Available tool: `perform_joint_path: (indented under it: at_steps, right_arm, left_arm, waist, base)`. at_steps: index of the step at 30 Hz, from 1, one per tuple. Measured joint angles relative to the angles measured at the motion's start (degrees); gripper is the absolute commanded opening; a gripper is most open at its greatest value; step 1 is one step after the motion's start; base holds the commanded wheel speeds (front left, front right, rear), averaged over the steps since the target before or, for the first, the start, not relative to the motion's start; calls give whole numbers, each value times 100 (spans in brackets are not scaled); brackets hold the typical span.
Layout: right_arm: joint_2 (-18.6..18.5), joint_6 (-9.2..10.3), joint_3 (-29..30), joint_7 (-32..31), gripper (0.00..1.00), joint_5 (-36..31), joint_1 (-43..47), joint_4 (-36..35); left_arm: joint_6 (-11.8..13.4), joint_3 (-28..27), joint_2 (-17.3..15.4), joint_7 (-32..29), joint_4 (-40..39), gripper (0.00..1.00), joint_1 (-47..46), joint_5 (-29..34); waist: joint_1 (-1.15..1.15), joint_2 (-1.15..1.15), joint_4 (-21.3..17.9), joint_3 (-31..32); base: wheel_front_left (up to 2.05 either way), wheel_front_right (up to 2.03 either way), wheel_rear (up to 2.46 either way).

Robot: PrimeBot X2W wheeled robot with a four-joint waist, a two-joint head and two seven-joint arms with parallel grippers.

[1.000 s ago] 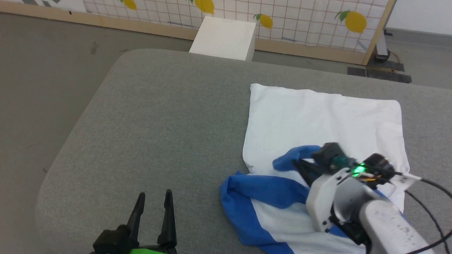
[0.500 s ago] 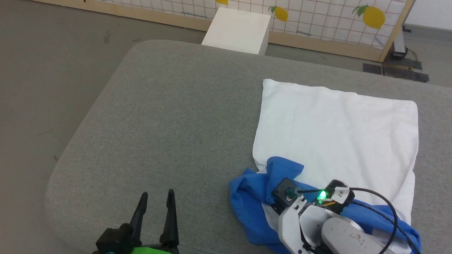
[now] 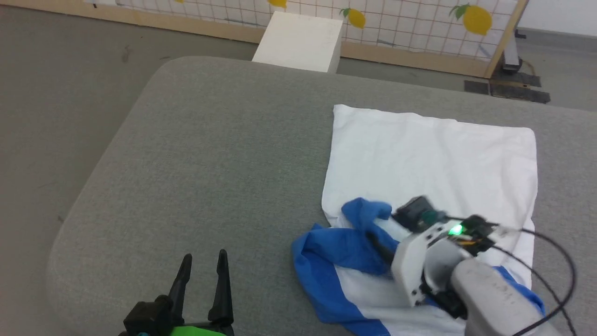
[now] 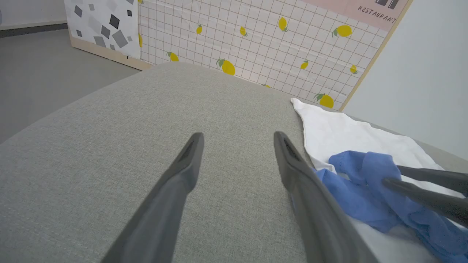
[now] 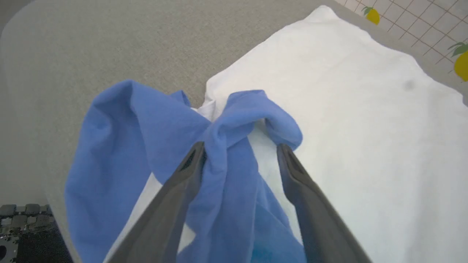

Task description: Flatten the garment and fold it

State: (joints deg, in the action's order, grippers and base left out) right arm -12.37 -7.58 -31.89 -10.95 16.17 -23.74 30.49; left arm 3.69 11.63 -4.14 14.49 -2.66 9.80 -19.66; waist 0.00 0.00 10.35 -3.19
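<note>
- Grey cloth-covered tabletop [image 3: 210, 154]; lemon-print screen [image 3: 419, 23] behind at 12 o'clock.
- Garment [image 3: 433, 158] at 3 o'clock: white body flat, blue sleeve [image 3: 345, 242] bunched at its 7 o'clock corner.
- Right hand [image 5: 241, 147]: fingers parted, sleeve fold lying between them.
- Left hand [image 3: 204, 255]: open, at 7 o'clock.

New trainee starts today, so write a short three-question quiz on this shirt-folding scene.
1. True or false: the left gripper grips the garment.
2. What lies between the right gripper's open fingers? A) white cloth only B) the blue sleeve C) nothing
3. What colour is the cushion under the garment?
Key: 1 false, the left gripper is open over bare cushion; 2 B; 3 grey.
</note>
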Motion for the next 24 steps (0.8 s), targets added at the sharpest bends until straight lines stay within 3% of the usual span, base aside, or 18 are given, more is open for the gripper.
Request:
perform_joint_path:
  at_steps: [9,17,21,24]
  right_arm:
    - [-103,0,1934,69,100,-210,902,-1405]
    - [727,1,4016,602,100,-928,2208,-3011]
    - [924,1,4600,1067,100,-1081,2732,-3406]
    - [926,1,4709,1377,100,-1013,3038,-3363]
  left_arm:
    - [45,-10,-76,-1,-48,100,8,2]
    - [51,-13,-133,-1,-154,100,27,3]
    - [67,-30,-151,-1,-204,100,81,44]
    - [65,-40,-170,0,-258,100,96,124]
  waist:
    - [0,0,-356,100]
    - [0,0,-615,171]
    - [0,0,-704,175]
    - [0,0,-774,164]
  base:
    - [0,0,0]
    - [0,0,0]
    - [0,0,0]
    - [0,0,0]
